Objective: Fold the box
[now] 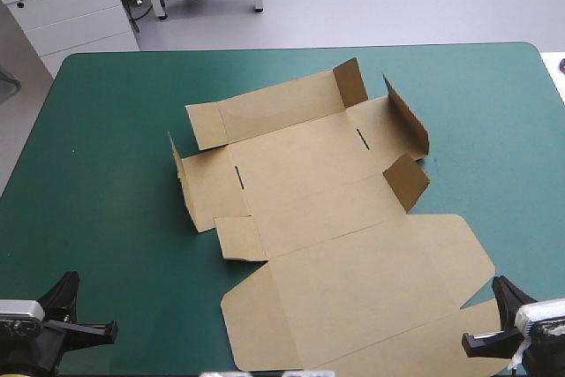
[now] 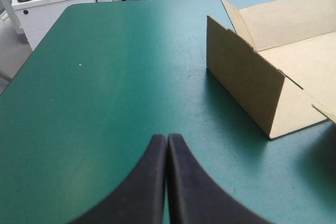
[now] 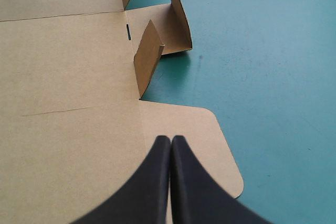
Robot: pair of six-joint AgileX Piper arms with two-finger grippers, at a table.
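The brown box (image 1: 318,209) lies as a cut sheet in the middle of the table, mostly flat, with its small end flaps standing up on the left and right sides. Its large lid panel (image 1: 362,293) reaches the near edge. My left gripper (image 1: 75,328) hovers at the near left corner, shut and empty, high above bare teal-green cover; the box's raised left flap (image 2: 247,77) stands ahead of it and to one side. My right gripper (image 3: 170,145) is shut with nothing in it, over the lid's rounded corner (image 3: 210,145), with a raised flap (image 3: 148,56) ahead.
A white cabinet (image 1: 66,11) stands beyond the table's far left corner. Teal-green cover (image 1: 97,147) lies open left of the box and to its right (image 1: 494,130).
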